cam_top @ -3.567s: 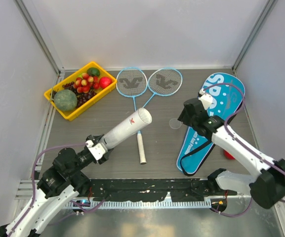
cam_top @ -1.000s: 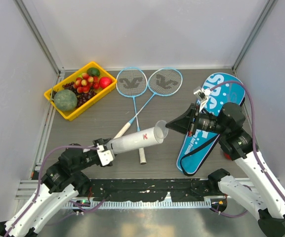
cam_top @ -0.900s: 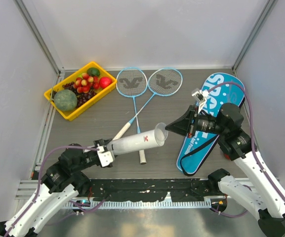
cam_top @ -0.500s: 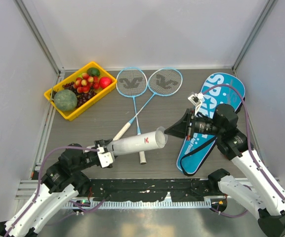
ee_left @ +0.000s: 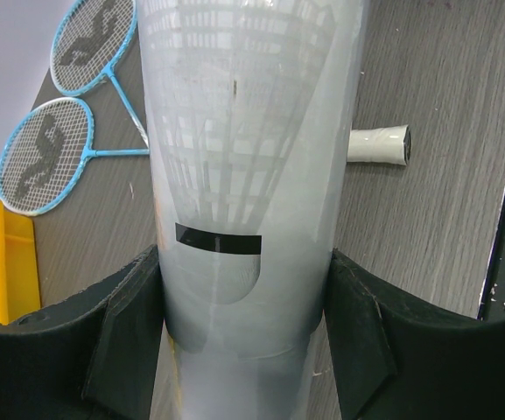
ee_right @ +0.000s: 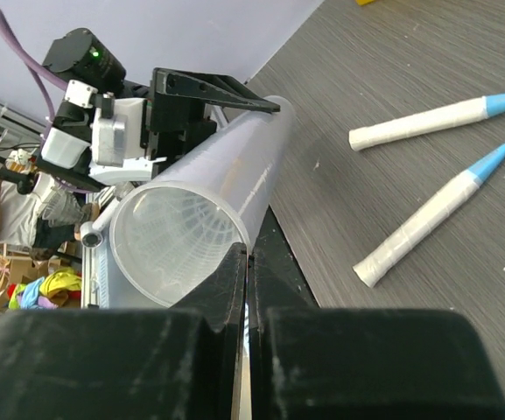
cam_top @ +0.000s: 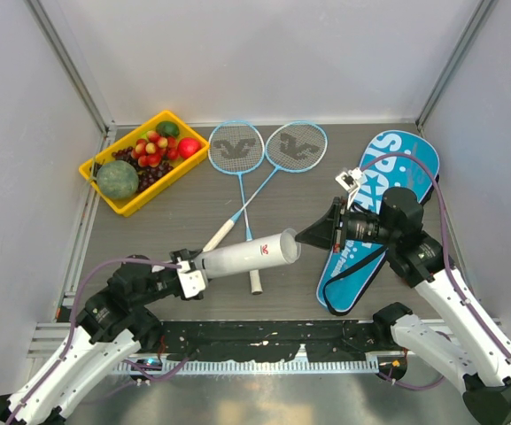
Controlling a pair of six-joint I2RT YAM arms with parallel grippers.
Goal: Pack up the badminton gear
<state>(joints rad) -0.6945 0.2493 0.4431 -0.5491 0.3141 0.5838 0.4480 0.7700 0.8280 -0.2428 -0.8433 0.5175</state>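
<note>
My left gripper [cam_top: 187, 268] [ee_left: 243, 332] is shut on the base of the long white tube [cam_top: 246, 256] [ee_left: 243, 175], which lies nearly level with its mouth to the right. Shuttlecock feathers show through its wall. My right gripper [cam_top: 300, 237] [ee_right: 248, 249] is shut on the edge of a clear round lid [ee_right: 178, 241] held at the tube's mouth. Two blue-framed rackets [cam_top: 236, 147] [cam_top: 296, 145] lie on the table behind the tube, and their white handles [ee_right: 418, 122] pass under it. The blue racket bag [cam_top: 388, 177] lies to the right, under my right arm.
A yellow tray [cam_top: 104, 190] full of fruit stands at the back left, its corner showing in the left wrist view [ee_left: 11, 262]. Grey walls close the table in on three sides. The black rail of the arm bases [cam_top: 264, 335] runs along the near edge.
My right gripper has risen and come to the tube's mouth. My left grip is unchanged, but my right gripper has closed.
</note>
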